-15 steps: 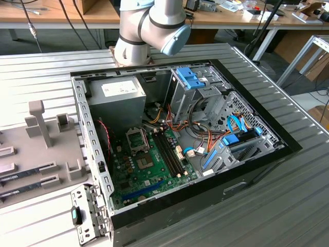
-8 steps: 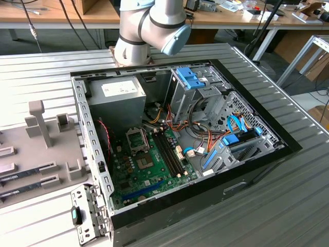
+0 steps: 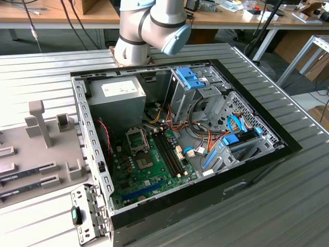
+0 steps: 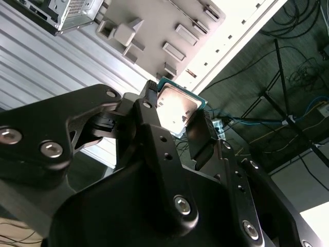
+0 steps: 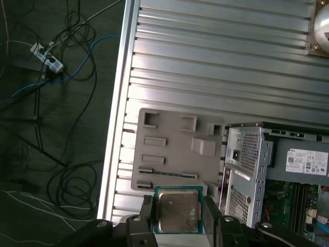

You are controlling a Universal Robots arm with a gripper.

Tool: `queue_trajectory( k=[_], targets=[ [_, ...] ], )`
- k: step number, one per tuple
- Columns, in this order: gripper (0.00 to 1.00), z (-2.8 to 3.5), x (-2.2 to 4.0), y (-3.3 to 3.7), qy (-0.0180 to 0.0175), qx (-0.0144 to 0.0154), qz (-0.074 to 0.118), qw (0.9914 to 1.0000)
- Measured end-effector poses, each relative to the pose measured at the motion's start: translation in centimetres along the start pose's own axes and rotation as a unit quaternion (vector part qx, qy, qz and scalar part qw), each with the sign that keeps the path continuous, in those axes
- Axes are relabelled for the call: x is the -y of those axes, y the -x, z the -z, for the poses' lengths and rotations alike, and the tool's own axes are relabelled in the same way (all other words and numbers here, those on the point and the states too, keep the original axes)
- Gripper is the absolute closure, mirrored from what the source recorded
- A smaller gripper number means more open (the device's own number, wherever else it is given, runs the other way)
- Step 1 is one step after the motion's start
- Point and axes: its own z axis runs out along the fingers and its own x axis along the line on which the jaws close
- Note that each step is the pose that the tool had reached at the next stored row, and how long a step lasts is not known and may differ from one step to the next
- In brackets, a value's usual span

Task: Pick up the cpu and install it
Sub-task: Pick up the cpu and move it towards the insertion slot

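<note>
— Where do we have the cpu (image 5: 177, 211) right now?

— In the claw (image 5: 178, 218). In both wrist views we see it closed on the chip, with a finger (image 5: 146, 218) on each of two opposite edges and the silvery lid facing the cameras.

— Why by the edges?

— We judge that it keeps the fingers off both flat faces. A grip across the rim should also hold the square chip straight rather than let it twist.

— And where does it sit in the scene?

— Up in the air, touching nothing but the claw. In the first wrist view the grey tray (image 5: 175, 149) with its moulded slots lies down on the ribbed bench (image 5: 216, 51), just beside the open computer case (image 5: 247, 154).

— So nothing is installed yet?

— We think not. In the exterior view the socket (image 3: 136, 138) on the green board (image 3: 149, 170) inside the case looks empty, with its frame open, though it is small there. The arm (image 3: 149, 25) rises beyond the case.
</note>
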Motion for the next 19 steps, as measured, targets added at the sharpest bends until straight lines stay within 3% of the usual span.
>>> queue_trajectory(
  k=[4, 19],
  targets=[
    [0.53, -0.38, 0.12, 0.84, -0.0001, 0.0, 0.0, 1.0],
    [0.53, -1.23, 0.37, 2.75, -0.0001, 0.0, 0.0, 1.0]
  ],
)
